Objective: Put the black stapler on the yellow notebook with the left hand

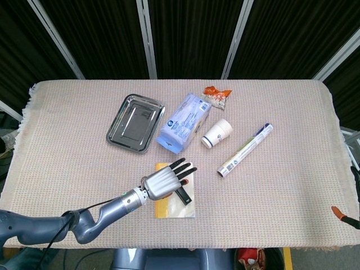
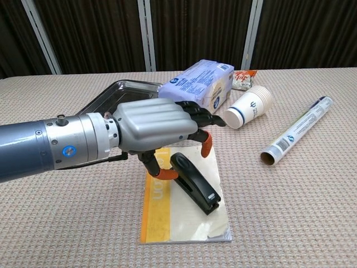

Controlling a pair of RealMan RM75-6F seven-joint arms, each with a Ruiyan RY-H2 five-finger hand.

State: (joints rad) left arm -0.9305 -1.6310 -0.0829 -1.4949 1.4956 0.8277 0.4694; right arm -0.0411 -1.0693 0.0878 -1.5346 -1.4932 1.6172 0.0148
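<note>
The black stapler (image 1: 184,191) (image 2: 195,181) lies flat on the yellow notebook (image 1: 171,208) (image 2: 184,220), near the table's front edge. My left hand (image 1: 163,181) (image 2: 153,131) hovers just above and to the left of the stapler, fingers spread over its rear end and holding nothing. Its thumb curls down close beside the stapler's back end. Only a sliver of my right hand (image 1: 343,215) shows at the far right edge of the head view, too little to read its state.
Behind the notebook are a steel tray (image 1: 135,122) (image 2: 106,97), a blue tissue pack (image 1: 185,121) (image 2: 201,84), a tipped paper cup (image 1: 217,133) (image 2: 248,107), an orange snack packet (image 1: 216,97) and a rolled tube (image 1: 245,149) (image 2: 295,134) to the right.
</note>
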